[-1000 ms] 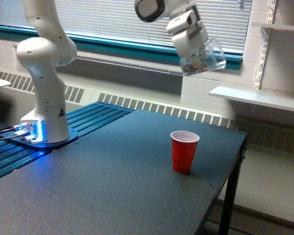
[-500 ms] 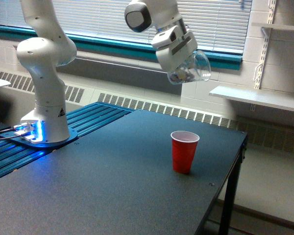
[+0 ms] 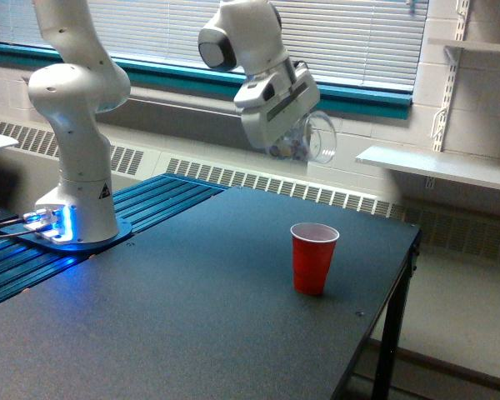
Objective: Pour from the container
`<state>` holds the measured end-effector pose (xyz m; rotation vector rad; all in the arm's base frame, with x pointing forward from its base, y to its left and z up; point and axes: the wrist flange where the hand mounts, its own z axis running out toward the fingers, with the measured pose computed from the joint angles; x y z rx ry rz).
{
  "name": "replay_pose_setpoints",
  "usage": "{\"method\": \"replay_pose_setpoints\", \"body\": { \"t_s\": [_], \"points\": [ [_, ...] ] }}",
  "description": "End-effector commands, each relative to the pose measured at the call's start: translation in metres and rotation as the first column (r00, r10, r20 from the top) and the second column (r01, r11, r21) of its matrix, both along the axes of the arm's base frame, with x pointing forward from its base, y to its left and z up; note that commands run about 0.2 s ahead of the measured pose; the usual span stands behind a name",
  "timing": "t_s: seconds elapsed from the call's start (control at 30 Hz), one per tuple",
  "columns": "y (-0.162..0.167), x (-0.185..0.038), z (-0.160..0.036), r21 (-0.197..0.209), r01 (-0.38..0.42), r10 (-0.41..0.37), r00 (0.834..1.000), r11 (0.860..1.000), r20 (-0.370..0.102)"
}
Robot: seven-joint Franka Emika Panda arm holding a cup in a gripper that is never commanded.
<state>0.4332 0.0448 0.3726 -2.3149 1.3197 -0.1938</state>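
The container is a clear tumbler with small mixed bits inside, held tilted on its side high above the table, its mouth toward the exterior view's right. My gripper is shut on it, and the white hand hides part of its wall. A red plastic cup stands upright and open on the dark table, below the container and slightly to the exterior view's right of it. Nothing is falling from the container.
The arm's white base stands at the exterior view's left on blue slatted rails. The table's right edge drops off near the red cup. A white wall shelf and a radiator grille lie behind.
The gripper with the container has moved toward the exterior view's left, from right of the red cup to about over it. The wrist has turned. The red cup has not moved.
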Motion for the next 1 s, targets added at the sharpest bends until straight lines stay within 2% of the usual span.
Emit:
{"method": "replay_pose_setpoints", "body": {
  "t_s": [0.03,0.27,0.6,1.0],
  "points": [
    [0.007,-0.01,-0.014,0.008,-0.059,0.059,0.998,0.998,0.003],
    [0.006,-0.012,-0.028,0.048,-0.037,0.037,0.999,0.998,-0.01],
    [0.004,-0.012,-0.043,0.134,0.009,-0.004,0.999,0.991,-0.036],
    [-0.003,0.003,-0.043,0.22,0.081,-0.074,0.996,0.972,-0.041]
  ]
}}
